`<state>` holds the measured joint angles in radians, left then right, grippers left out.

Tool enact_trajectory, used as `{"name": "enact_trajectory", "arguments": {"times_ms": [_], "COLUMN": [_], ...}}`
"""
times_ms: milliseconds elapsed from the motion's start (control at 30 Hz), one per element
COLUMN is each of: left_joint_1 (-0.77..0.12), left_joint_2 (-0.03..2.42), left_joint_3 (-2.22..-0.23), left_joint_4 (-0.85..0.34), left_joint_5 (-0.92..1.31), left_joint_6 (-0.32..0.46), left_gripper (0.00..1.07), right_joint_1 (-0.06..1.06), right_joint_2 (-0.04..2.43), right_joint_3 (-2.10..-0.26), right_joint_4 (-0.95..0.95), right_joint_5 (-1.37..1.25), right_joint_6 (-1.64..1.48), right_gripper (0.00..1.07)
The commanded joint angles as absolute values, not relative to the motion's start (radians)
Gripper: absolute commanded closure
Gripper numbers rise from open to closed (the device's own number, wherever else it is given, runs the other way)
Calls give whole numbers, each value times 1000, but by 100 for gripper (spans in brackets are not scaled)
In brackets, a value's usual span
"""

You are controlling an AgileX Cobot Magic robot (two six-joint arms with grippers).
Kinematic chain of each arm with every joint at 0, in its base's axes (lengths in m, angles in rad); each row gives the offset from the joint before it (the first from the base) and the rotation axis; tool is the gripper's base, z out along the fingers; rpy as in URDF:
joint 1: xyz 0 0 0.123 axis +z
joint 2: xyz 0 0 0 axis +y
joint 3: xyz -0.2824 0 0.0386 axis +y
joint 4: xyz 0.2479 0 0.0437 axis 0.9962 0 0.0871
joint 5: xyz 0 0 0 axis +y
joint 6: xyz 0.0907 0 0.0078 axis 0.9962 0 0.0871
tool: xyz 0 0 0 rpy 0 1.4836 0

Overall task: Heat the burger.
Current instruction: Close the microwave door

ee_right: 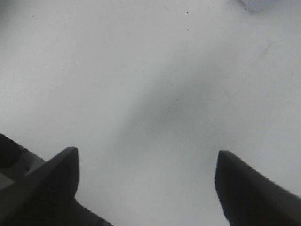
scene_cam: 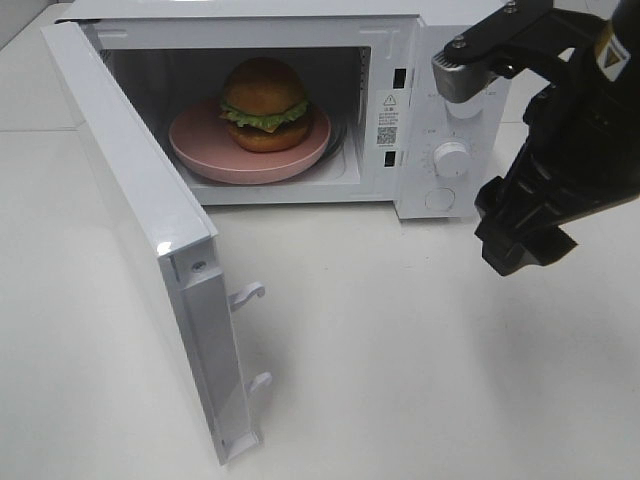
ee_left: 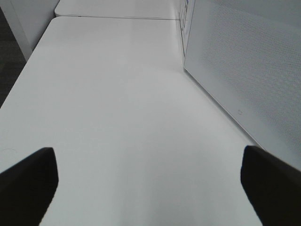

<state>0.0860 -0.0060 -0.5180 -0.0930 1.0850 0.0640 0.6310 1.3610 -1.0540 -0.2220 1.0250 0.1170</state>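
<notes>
- I see the burger (scene_cam: 264, 103) on the pink plate (scene_cam: 200, 150) inside the open microwave (scene_cam: 440, 120), at about 11 o'clock in the high view.
- My right gripper (ee_right: 146, 157) hangs at 3 o'clock, jaws apart.
- My left gripper (ee_left: 146, 153) is spread wide above the table (ee_left: 117, 94).

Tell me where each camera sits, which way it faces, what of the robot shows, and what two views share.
Exterior high: mounted high in front, looking down into the open microwave at the burger on the pink plate; right arm shows.
Left wrist: on the left arm, looking along the table beside the microwave door; open left tool shows.
Right wrist: on the right arm, looking down at the table; open right tool shows.
Shared: exterior high and left wrist both see the door and table.
</notes>
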Motion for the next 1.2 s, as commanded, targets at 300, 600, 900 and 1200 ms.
{"name": "enact_trajectory", "arguments": {"times_ms": [300,600,900,1200], "left_joint_1": [80,80,80,80], "left_joint_2": [-20,-20,-20,-20], "left_joint_3": [-517,-517,-517,-517], "left_joint_4": [-92,-92,-92,-92], "left_joint_5": [1069,1069,1069,1069], "left_joint_6": [63,63,63,63], "left_gripper": [9,9,9,9], "right_joint_1": [635,548,357,214], "right_joint_2": [1210,1069,905,633], "right_joint_3": [-941,-824,-710,-562], "right_joint_4": [-176,-142,-134,-136], "right_joint_5": [1037,1022,980,890], "right_joint_6": [137,173,173,171], "right_gripper": [31,31,31,31]}}
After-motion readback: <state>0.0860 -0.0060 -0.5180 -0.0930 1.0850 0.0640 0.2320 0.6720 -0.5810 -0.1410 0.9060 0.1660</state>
